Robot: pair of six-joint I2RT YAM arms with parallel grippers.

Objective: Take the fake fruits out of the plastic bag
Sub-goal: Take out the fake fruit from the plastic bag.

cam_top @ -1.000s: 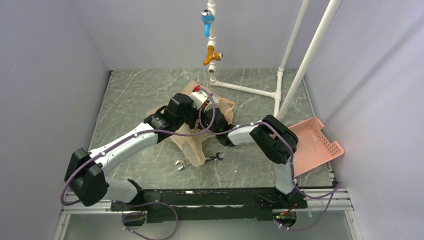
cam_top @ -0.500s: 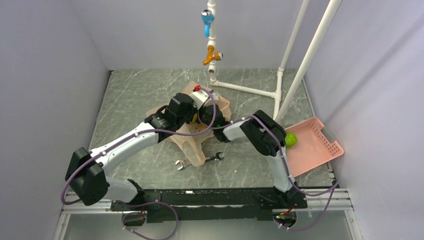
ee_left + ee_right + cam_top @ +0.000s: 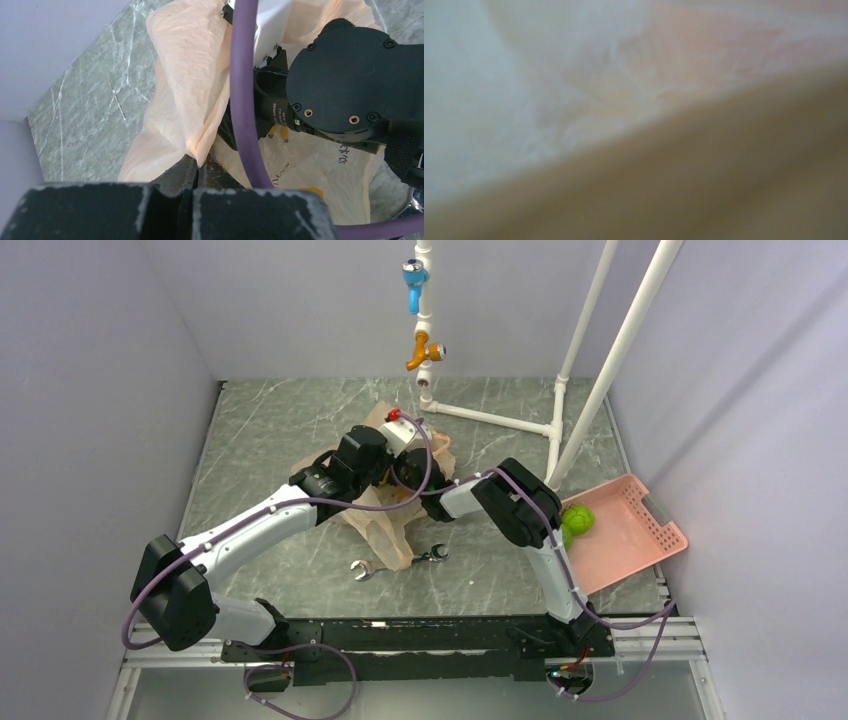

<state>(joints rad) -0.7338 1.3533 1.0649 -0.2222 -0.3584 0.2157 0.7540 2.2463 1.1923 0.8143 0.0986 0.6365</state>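
Mid-table, the plastic bag [image 3: 388, 532] sits crumpled: thin, see-through peach film. The left gripper [image 3: 196, 172] has its jaws pinching a fold of it. The right gripper [image 3: 406, 474] is buried inside, so can't tell how its jaws stand. Two green fake fruits lie in the pink basket [image 3: 632, 540].

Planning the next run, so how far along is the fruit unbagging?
Done: two green fruits lie in the pink basket. In hand: left gripper pinches the plastic bag while the right arm reaches inside. Left: whatever remains in the bag, hidden from view.
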